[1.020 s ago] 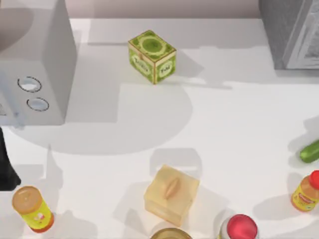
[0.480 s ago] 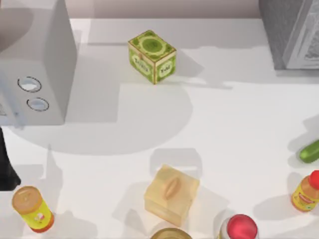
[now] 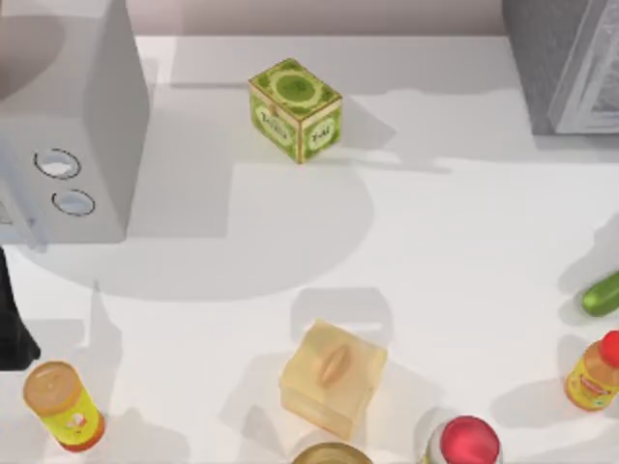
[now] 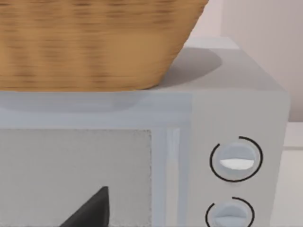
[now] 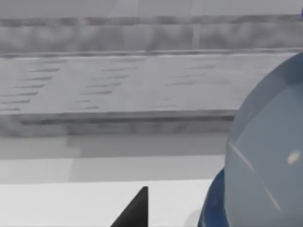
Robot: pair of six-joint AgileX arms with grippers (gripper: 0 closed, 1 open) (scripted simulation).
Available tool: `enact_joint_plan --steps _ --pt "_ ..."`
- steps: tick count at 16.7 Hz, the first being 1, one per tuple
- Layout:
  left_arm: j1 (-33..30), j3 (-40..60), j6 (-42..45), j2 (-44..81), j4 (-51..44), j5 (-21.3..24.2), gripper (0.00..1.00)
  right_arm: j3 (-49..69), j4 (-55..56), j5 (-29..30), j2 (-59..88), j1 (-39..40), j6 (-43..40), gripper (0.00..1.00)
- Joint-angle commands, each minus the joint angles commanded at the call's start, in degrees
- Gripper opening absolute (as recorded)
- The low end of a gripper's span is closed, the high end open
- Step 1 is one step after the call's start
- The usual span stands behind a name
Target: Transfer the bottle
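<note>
Up above, looking down, the white table (image 3: 435,251) holds a green box (image 3: 295,109), a soft yellow block (image 3: 332,377), and a small yellow bottle with a red cap (image 3: 593,372) at the right edge. My left wrist faces a microwave (image 4: 236,142) with a basket (image 4: 94,42) on top, so that arm seems parked. My right wrist sits close beside a rounded blue object, maybe getting ready to grab it. I cannot tell how either hand's fingers are set.
</note>
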Motion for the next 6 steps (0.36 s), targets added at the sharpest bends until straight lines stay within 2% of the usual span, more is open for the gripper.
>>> enact_joint_plan --steps 6 --pt "0.0 0.0 0.0 0.0 0.0 0.0 1.0 0.0 0.0 0.0 0.0 0.0 0.0 1.0"
